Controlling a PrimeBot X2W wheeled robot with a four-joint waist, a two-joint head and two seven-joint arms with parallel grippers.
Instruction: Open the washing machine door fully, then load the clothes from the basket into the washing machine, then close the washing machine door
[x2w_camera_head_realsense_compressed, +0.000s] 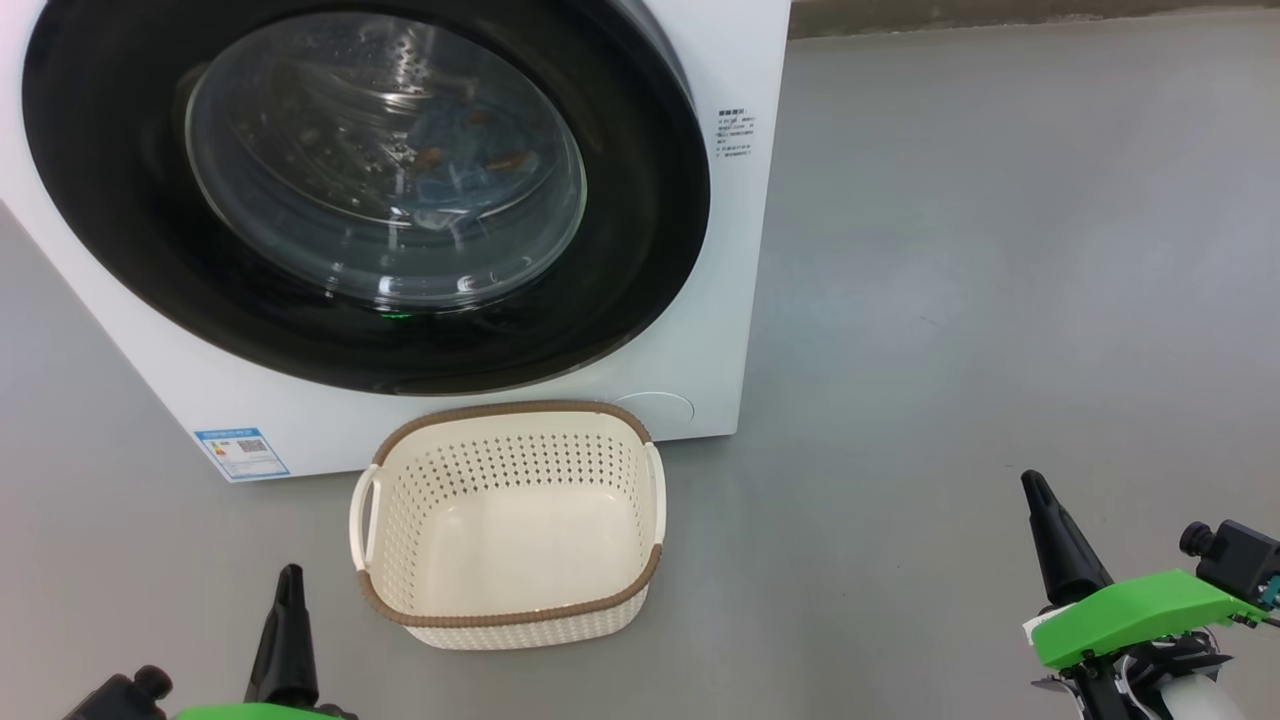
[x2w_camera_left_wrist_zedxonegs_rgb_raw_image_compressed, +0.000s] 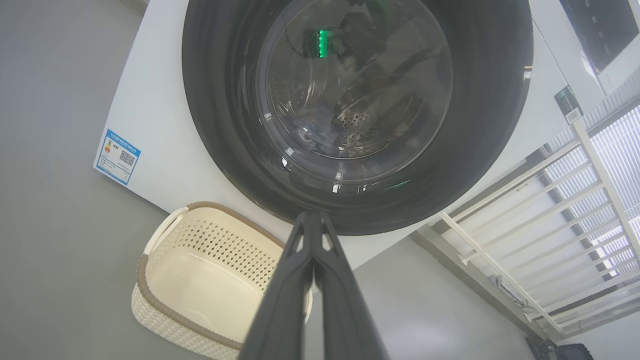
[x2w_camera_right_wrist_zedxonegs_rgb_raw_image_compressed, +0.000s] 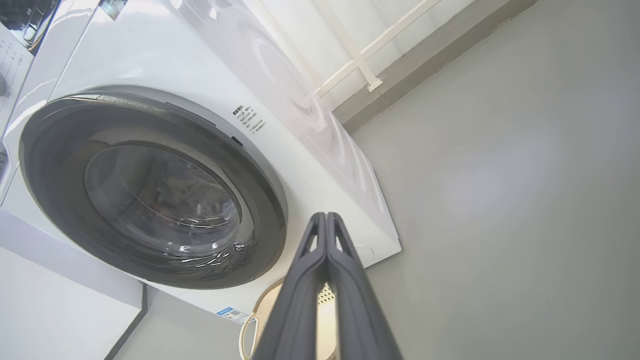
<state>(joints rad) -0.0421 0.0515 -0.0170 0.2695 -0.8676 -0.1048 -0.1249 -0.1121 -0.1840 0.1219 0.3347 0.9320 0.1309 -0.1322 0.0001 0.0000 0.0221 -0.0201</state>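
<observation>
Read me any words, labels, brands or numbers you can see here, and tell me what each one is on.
Blue label sticker, lower left of the washing machine front: QR code and print, too small to read.
Block of small dark print, front panel, right of the washing machine door: too small to read.
Dark sticker with QR code, white surface beyond the door: unreadable.
No legible brand or number.

Bright even light — glare on the washing machine door; wrist views warp at edges.
</observation>
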